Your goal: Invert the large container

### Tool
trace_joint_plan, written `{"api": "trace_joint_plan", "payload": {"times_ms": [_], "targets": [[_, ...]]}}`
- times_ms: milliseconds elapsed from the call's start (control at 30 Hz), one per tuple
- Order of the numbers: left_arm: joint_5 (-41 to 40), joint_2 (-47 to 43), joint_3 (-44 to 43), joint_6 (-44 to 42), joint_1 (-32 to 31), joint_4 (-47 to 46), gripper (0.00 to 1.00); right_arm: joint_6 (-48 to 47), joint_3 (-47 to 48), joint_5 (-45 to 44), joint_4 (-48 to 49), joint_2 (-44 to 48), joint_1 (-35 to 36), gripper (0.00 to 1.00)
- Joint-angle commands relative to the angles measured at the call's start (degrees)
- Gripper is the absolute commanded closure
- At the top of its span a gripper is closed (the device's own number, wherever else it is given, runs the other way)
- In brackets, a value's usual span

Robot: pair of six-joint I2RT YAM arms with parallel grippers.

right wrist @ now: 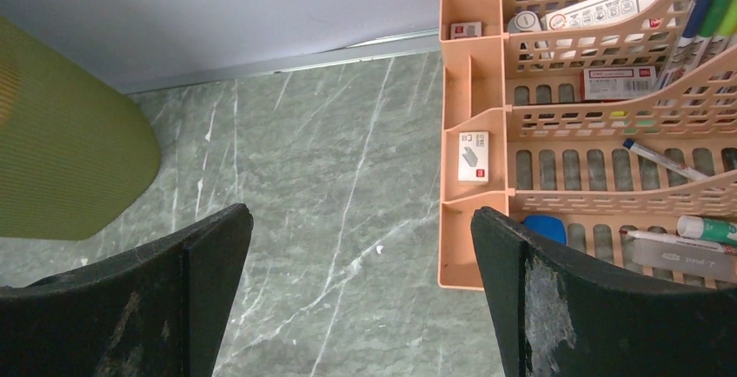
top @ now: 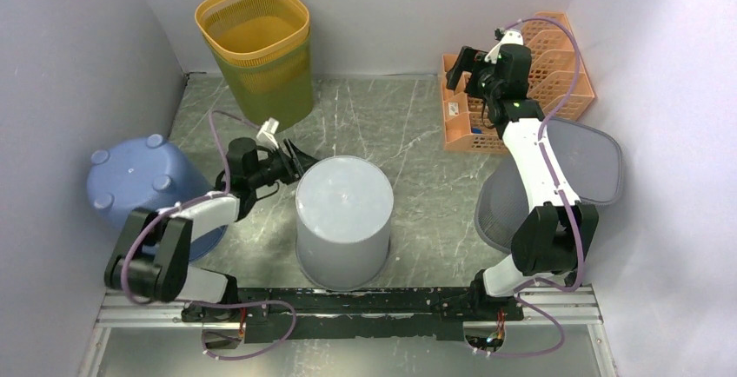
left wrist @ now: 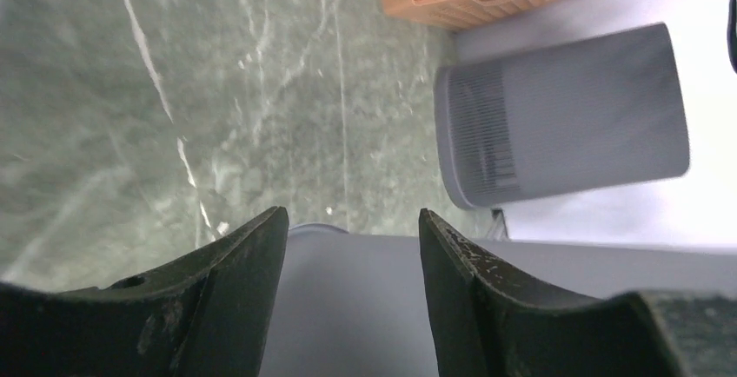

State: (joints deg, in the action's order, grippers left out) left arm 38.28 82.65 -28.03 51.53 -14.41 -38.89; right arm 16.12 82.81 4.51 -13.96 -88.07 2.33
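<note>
Mid-table the large grey container [top: 344,221] sits base-up, so the flip looks done. Left gripper [top: 299,159] hovers beside its top edge, jaws apart and empty, guessing nothing's left to hold.

Open tabletop [top: 400,125] runs between the yellow basket [top: 256,51] and the orange organizer [top: 565,77] (rear centre) and forward to the grey container [top: 344,212], which is flanked by the blue bucket [top: 130,177] and the mesh bin [top: 595,164].

One yellow bin [top: 254,38], one blue bin [top: 139,181], two grey bins [top: 344,221], one organizer [top: 575,92].
</note>
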Motion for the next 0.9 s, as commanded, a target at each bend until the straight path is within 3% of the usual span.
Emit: {"api": "trace_joint_plan", "payload": {"times_ms": [0,167,300,467,600,867], "targets": [[-13.58,-9.52,-8.08,-12.73,0.44,31.69,0.32,0.55,-1.03,1.42,-0.49,2.34,-0.42,0.0],[-29.61,-16.51,-18.13,-18.28,0.48,52.69,0.28,0.89,-1.94,2.81,-0.49,2.82,-0.37,0.0],[-34.32,-18.11,-24.9,-21.93,0.44,65.99,0.27,1.14,-2.95,3.39,-0.17,3.12,-0.16,0.0],[-30.08,-21.42,-26.63,-23.57,0.44,77.25,0.25,0.73,-3.62,3.4,-0.51,3.1,-0.05,0.0],[-28.56,-29.06,-24.56,-22.3,0.44,82.2,0.24,0.71,-4.23,3.49,-0.17,3.08,0.04,0.0],[-14.5,-37.5,-20.91,-24.06,0.35,90.44,0.24,0.8,-5.73,3.43,0.88,2.8,0.11,0.0]]}}
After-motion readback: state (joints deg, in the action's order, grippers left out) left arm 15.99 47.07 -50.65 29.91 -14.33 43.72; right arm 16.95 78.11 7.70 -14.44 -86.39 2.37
